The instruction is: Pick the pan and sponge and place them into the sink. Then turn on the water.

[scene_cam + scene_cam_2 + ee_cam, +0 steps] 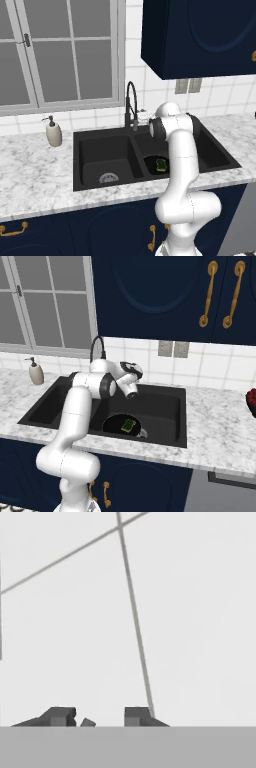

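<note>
Nearest the base, the marble desk (35,175) runs along the front edge, and the white arm rises over it and bends toward the back of the sink (210,150). The sink is black with two basins. In the right basin the pan (116,423) lies flat on the floor, and the sponge (128,425) rests inside it, green face up. That placement reads as the first part of the task already done, with both things down in the basin where running water could reach them. The left base view shows the sponge (161,165) and an arc of the pan (150,164) beside the arm, which hides the rest; the right base view shows nearly the whole round pan, though its handle cannot be made out.

Farther back, the end effector (132,393) is raised above the right basin, close to the faucet (131,102) at the rear of the sink. I judge that it is lined up to work the faucet, since no stream of water is visible yet. In the hand view the fingertips (60,716) stand a little apart against pale tiled wall with a small grey piece showing between them, near the left one. Whether they are properly open or shut cannot be told. Neither base view shows the gap.

The left base view also shows the silver drain (108,178) of the left basin and a cream soap dispenser (53,132) on the desk at the far left, under the window (60,50).
</note>
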You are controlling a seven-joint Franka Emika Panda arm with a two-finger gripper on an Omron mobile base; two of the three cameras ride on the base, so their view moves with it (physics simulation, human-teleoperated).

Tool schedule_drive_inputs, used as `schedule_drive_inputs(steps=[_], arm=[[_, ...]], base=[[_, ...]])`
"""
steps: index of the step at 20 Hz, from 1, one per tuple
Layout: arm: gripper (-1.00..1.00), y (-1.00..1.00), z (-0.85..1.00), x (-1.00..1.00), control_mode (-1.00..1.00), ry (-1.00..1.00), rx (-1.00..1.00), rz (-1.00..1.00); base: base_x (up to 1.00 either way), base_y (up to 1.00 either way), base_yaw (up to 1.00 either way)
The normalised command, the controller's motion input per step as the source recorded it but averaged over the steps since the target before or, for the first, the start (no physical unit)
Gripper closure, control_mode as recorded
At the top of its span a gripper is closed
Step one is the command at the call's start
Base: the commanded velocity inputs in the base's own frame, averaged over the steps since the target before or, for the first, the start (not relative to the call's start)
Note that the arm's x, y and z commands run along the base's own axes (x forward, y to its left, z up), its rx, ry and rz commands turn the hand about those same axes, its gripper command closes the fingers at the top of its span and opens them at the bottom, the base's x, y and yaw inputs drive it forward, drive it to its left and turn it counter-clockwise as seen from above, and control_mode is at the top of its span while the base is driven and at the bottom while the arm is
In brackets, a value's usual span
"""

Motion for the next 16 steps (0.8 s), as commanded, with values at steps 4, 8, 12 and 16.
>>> schedule_drive_inputs(steps=[4,8,12,16], arm=[[1.0,-1.0,-0.89,0.3,-1.0,0.08,0.08,0.07],[1.0,-1.0,-1.0,0.18,-1.0,0.09,0.02,0.08],[1.0,-1.0,-1.0,0.09,-1.0,0.09,0.05,0.07],[1.0,-1.0,-1.0,0.0,-1.0,0.0,0.14,0.06]], base=[[0.0,0.0,0.0],[0.0,0.0,0.0],[0.0,0.0,0.0],[0.0,0.0,0.0]])
